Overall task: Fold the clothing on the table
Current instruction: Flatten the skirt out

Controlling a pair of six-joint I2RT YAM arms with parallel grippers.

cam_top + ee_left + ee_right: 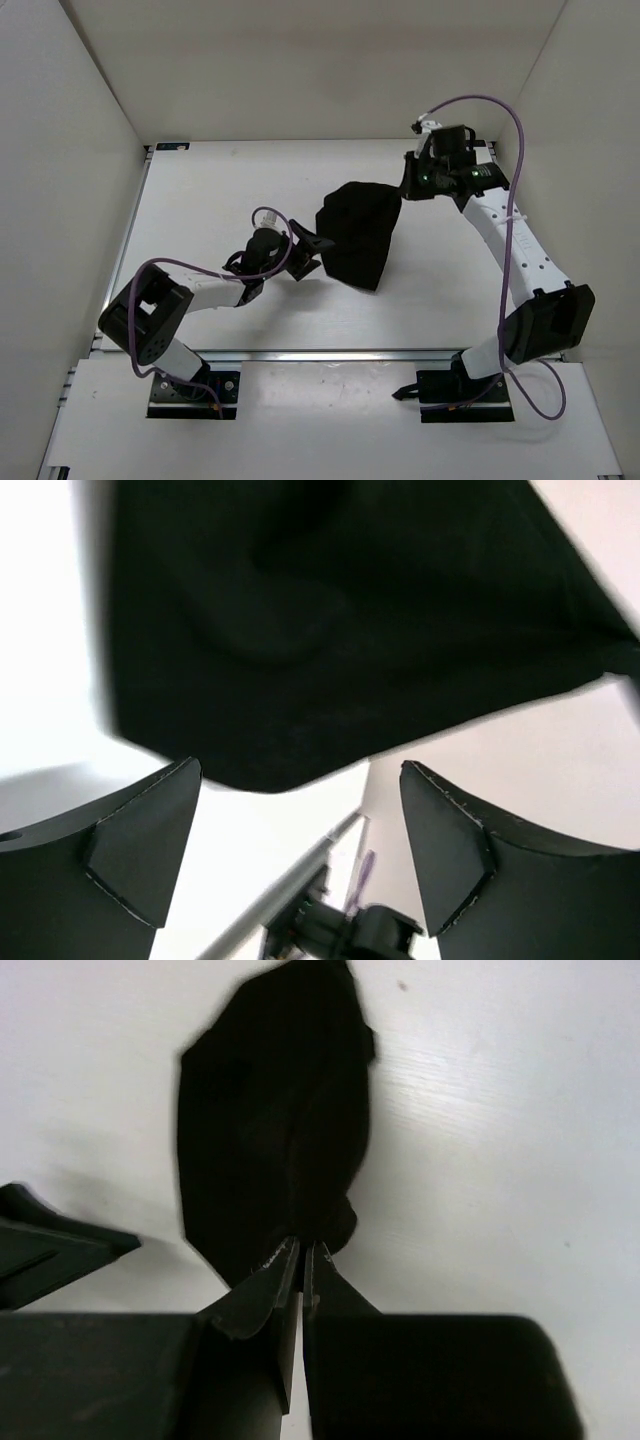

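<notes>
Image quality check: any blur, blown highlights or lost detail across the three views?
Top external: sharp, evenly lit, but the clothing reads as flat black with no fold detail. Left wrist: clothing edges smeared, white background blown out. Right wrist: clothing slightly soft, dim shadow on the table to its left.

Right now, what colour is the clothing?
The clothing is plain black; the top external view shows it best.
</notes>
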